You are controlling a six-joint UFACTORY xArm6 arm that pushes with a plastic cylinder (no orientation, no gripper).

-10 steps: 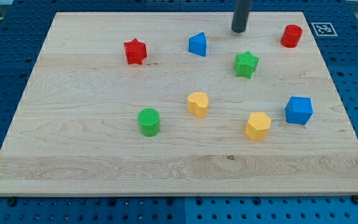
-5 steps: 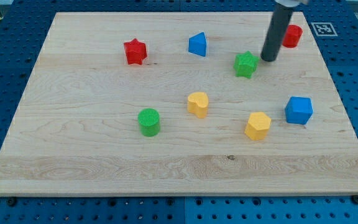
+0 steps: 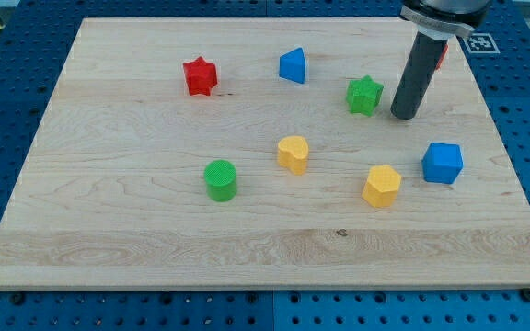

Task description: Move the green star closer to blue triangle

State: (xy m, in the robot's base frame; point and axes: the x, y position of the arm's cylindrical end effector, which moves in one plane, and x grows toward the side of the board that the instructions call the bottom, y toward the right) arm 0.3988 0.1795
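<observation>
The green star (image 3: 364, 95) lies on the wooden board (image 3: 136, 202) at the upper right of centre. The blue triangle (image 3: 293, 65) lies up and to the left of it, apart from it. My tip (image 3: 405, 116) rests on the board just to the right of the green star and slightly lower, with a small gap between them. The rod rises from the tip toward the view's top right.
A red star (image 3: 199, 75) lies at the upper left. A red block (image 3: 442, 55) shows only as a sliver behind the rod. A yellow block (image 3: 293, 154), a green cylinder (image 3: 220, 180), a yellow hexagon (image 3: 381, 186) and a blue block (image 3: 443, 163) lie lower down.
My tip has moved from the top of the board, above the green star, rightward and down to the star's right side. No block has moved.
</observation>
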